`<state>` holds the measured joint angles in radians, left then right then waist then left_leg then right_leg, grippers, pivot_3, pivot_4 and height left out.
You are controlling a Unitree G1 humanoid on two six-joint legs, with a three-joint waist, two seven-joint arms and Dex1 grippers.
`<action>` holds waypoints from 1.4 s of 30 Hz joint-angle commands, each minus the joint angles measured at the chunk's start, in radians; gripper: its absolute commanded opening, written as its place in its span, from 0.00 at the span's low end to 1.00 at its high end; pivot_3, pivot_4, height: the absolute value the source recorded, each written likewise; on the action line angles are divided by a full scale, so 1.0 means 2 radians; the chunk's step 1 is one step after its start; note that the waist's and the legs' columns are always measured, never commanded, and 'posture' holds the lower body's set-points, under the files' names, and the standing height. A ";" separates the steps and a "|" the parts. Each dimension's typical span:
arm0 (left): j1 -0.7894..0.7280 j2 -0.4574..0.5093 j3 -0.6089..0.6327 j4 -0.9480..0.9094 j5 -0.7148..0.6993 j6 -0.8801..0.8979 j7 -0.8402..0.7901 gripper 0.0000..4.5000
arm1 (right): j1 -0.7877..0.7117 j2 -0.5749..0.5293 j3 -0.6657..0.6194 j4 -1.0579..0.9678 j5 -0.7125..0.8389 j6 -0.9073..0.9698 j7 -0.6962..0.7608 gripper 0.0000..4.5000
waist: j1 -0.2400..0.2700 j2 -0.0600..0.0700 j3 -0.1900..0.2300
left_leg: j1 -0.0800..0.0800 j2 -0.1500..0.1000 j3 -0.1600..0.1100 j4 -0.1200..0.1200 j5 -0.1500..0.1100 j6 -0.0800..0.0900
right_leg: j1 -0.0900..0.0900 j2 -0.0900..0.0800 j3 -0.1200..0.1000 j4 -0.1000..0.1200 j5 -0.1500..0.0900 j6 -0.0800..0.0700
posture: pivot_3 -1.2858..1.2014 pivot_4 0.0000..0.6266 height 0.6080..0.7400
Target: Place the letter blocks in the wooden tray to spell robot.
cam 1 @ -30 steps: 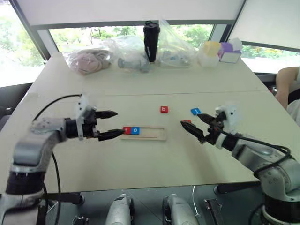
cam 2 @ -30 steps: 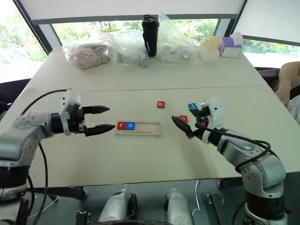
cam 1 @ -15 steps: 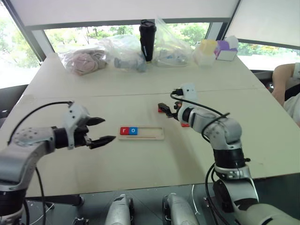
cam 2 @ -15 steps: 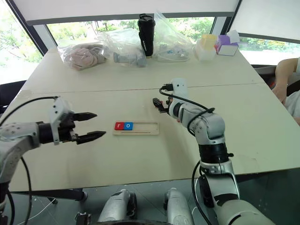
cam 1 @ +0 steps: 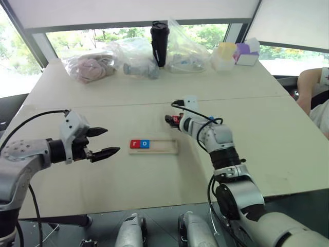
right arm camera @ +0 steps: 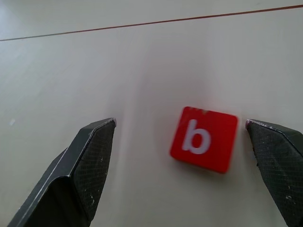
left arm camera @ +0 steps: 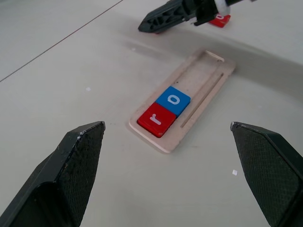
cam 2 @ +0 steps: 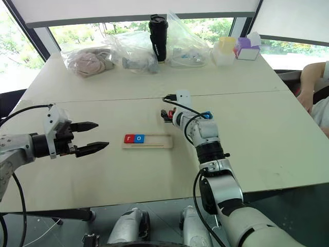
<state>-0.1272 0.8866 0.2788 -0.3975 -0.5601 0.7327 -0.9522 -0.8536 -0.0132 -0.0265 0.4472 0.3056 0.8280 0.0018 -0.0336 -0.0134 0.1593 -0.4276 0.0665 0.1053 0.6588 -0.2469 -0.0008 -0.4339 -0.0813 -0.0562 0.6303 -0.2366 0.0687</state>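
The wooden tray (cam 1: 164,147) lies mid-table with a red r block (cam 1: 135,144) and a blue o block (cam 1: 145,144) at its left end; the left wrist view shows the same pair (left arm camera: 163,109). Beyond the tray's right end, my right gripper (cam 1: 168,119) is open. In the right wrist view a red b block (right arm camera: 204,139) lies flat on the table between its fingers, near one fingertip (right arm camera: 265,142). A blue block (cam 2: 206,115) peeks out beside the right forearm. My left gripper (cam 1: 110,140) hovers open and empty to the left of the tray.
Along the far edge stand clear plastic bags (cam 1: 92,64), a black tumbler (cam 1: 159,36), and yellow (cam 1: 226,51) and purple (cam 1: 245,54) boxes. A person's arm (cam 1: 312,82) shows at the right edge. Another red block (left arm camera: 218,20) lies by the right wrist.
My right arm has swung in from the right, forward and leftward, bringing its open gripper around the b block. The left gripper has drawn back left, away from the tray.
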 commanded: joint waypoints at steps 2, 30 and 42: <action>0.005 0.004 0.004 -0.021 -0.012 -0.001 0.003 0.99 | -0.006 0.010 0.010 0.011 -0.028 -0.001 -0.011 1.00 | -0.004 0.000 0.000 | 0.000 0.000 0.000 0.000 0.000 0.000 | 0.000 0.000 0.000 0.000 0.000 0.000 | 0.52 0.24 1.00; -0.007 0.004 -0.028 -0.011 -0.008 -0.024 0.007 1.00 | 0.028 0.001 -0.008 -0.058 -0.080 0.015 -0.053 0.26 | 0.001 -0.001 0.000 | 0.002 0.000 -0.001 -0.003 0.002 -0.004 | 0.001 -0.001 0.000 -0.001 0.000 -0.002 | 0.52 0.24 1.00; -0.030 0.018 -0.049 0.010 -0.009 -0.031 -0.034 1.00 | 0.157 -0.060 -0.038 -0.502 -0.004 0.337 0.018 0.26 | 0.005 0.000 0.000 | 0.000 0.000 -0.001 -0.007 0.002 -0.004 | -0.003 0.002 0.000 0.000 -0.001 -0.001 | 0.52 0.24 1.00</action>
<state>-0.1732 0.9071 0.1841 -0.3817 -0.5793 0.6872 -1.0058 -0.5344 -0.1454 -0.0766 -0.4578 0.2733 1.4418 0.0274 -0.0228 -0.0132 0.1592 -0.4265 0.0670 0.1035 0.6455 -0.2420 -0.0089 -0.4406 -0.0779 -0.0565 0.6304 -0.2381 0.0666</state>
